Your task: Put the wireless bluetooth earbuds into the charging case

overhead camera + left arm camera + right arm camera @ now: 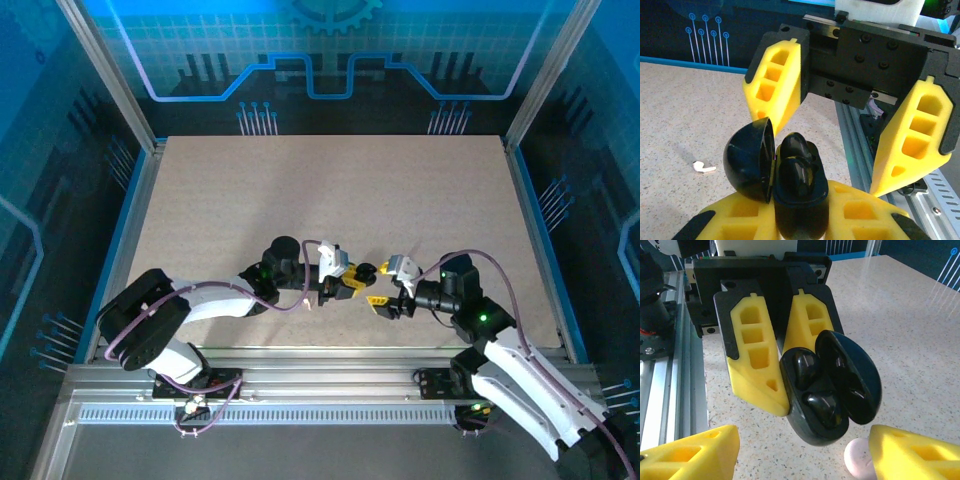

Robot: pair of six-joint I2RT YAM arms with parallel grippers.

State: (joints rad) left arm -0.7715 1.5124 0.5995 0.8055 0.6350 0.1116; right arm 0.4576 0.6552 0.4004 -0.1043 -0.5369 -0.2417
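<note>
In the overhead view, low in the frame and just right of centre, the left tool point(352, 281) is closed on a black charging case point(366, 270). Its yellow fingers pinch the lower body of the case. Just right of it, the right tool point(383, 283) faces it with its fingers spread wide, gripping nothing. Both sit over the near strip of the speckled tabletop point(330, 190).

In the left wrist view, a white earbud point(704, 167) lies on the tabletop toward the left edge, apart from the case. To its right the lid point(747, 165) of the case stands swung open. At lower centre two black earbuds point(792, 175) sit one above the other in the base.

In the right wrist view, the open case hangs at centre between the left tool's yellow fingers. A pale pinkish rounded thing point(857, 460) lies on the tabletop at the bottom, right of centre. I cannot tell what it is.
</note>
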